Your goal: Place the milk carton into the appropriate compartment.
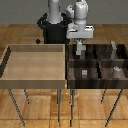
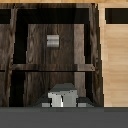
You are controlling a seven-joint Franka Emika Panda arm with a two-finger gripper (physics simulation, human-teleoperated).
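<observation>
My gripper (image 1: 80, 46) hangs over the dark wooden divided bin (image 1: 70, 70), above its rear compartment nearest the exterior view's left. It is shut on the milk carton (image 1: 80, 50), a small pale grey-white box. In the wrist view the carton's peaked top (image 2: 62, 94) shows between my fingertips (image 2: 47, 104), with the gripper (image 2: 63, 102) around it. The carton hangs just above the dark compartment floor (image 2: 50, 57). Its lower part is hidden in the wrist view.
A large light wooden bin (image 1: 10, 55) stands at the exterior view's left, beside the dark bin. Small grey blocks sit in other compartments (image 1: 84, 73) (image 1: 116, 70) (image 1: 114, 48); one shows in the wrist view (image 2: 52, 40). Dark dividers (image 2: 50, 66) separate the compartments.
</observation>
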